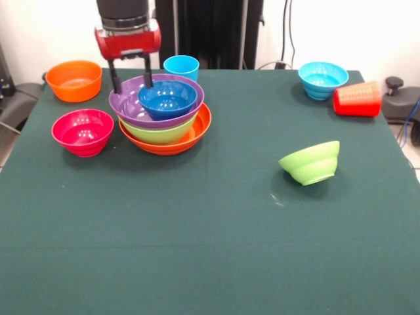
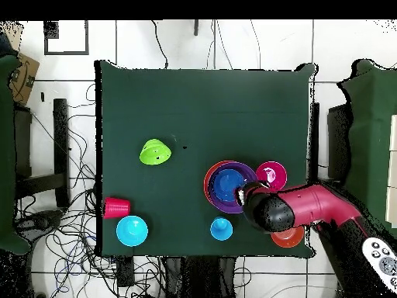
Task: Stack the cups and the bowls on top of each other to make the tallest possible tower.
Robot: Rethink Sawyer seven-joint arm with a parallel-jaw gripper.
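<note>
The tower stands at the back left: a wide orange bowl (image 1: pixel 197 134), a lime green bowl (image 1: pixel 161 135), a purple bowl (image 1: pixel 125 105) and a dark blue bowl (image 1: pixel 167 98), nested. From above, the tower (image 2: pixel 229 186) lies beside the arm. My gripper (image 1: pixel 132 82) is open at the tower's far left rim, with one finger inside the purple bowl and the other by the dark blue one. A light blue cup (image 1: pixel 181 67) stands behind the tower. A red cup (image 1: pixel 357 100) lies on its side at the right.
Loose bowls: small orange (image 1: pixel 73 80) at the far left corner, magenta (image 1: pixel 83 131) left of the tower, light blue (image 1: pixel 323 79) at the back right, lime green (image 1: pixel 310 163) tilted at mid right. In the overhead view the arm (image 2: pixel 302 208) covers part of the orange bowl (image 2: pixel 288 237).
</note>
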